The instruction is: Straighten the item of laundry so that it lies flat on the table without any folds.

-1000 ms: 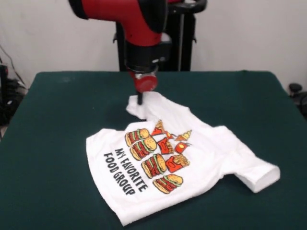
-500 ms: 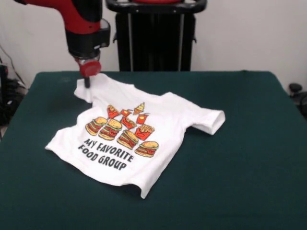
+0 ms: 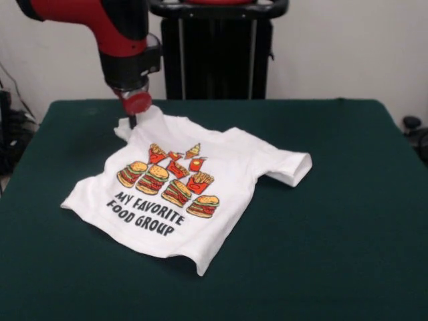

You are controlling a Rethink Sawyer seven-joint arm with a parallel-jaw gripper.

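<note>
The item of laundry [image 3: 180, 194], a white T-shirt with burgers, fries and black lettering, lies print-up on the green table [image 3: 341, 214], left of the middle. Its sleeve at the far left corner is pulled up a little off the cloth. My gripper [image 3: 132, 123] hangs from the red arm right at that raised sleeve and is shut on it. The opposite sleeve [image 3: 291, 167] bulges, sticking out to the right. The hem corner nearest the camera curls slightly.
The black pedestal [image 3: 214, 53] stands behind the table's far edge. Green table surface stretches wide to the right of the shirt and in front of it. Dark cables and gear [image 3: 10, 134] sit off the table's left side.
Over the last second the gripper dragged the shirt by its sleeve toward the left, turning it. In the last half second it shifted slightly right, and the sleeve followed.
</note>
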